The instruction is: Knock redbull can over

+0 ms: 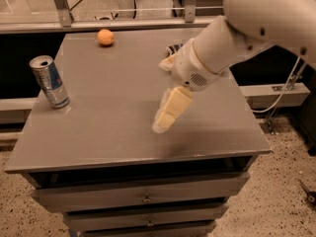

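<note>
— Which step is this?
— The approach, I'd say. The can [49, 81] stands upright near the left edge of the table [123, 137], untouched. The tool [171, 106] hangs over the middle of the table, well apart from it.
— Is the tool open?
— Yes, fully. Nothing shows in its hold.
— What does the next move call for?
— Probably a sweep to the left, low enough to meet the can's side and tip it past its balance. The edge is close, so a hard shove could send it off the table.
— And around it?
— A plain grey table with drawers [145, 199] below. An orange [105, 36] sits at the back, and a dark bag [174, 48] peeks from behind the arm [237, 33]. There is a speckled floor [289, 191] and a metal rail [123, 23] behind.
</note>
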{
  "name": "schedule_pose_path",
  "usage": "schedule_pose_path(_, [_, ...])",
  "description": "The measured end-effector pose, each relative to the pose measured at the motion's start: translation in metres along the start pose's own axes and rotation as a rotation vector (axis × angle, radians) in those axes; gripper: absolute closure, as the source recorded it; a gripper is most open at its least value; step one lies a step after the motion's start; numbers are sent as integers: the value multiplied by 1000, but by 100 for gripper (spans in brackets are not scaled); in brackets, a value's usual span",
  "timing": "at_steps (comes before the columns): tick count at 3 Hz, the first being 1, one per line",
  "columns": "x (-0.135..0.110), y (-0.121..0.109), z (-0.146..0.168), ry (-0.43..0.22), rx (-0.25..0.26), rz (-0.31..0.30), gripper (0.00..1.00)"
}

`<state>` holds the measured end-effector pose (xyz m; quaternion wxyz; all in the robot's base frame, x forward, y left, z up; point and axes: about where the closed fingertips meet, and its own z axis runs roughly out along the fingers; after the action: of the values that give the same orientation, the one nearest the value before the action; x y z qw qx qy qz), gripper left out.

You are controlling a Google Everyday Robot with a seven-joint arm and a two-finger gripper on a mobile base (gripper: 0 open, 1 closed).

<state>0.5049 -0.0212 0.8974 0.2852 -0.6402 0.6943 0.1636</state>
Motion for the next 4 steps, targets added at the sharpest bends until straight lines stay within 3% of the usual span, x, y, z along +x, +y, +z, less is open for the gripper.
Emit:
schedule_pose_path(1, [-55,-6,50,-173,-46,-36,0])
schedule_pose_path(3, [-141,-13,136,-469,-160,-19,0])
schedule_pose_path(4, [-176,-21,161,-581,-196,-1,0])
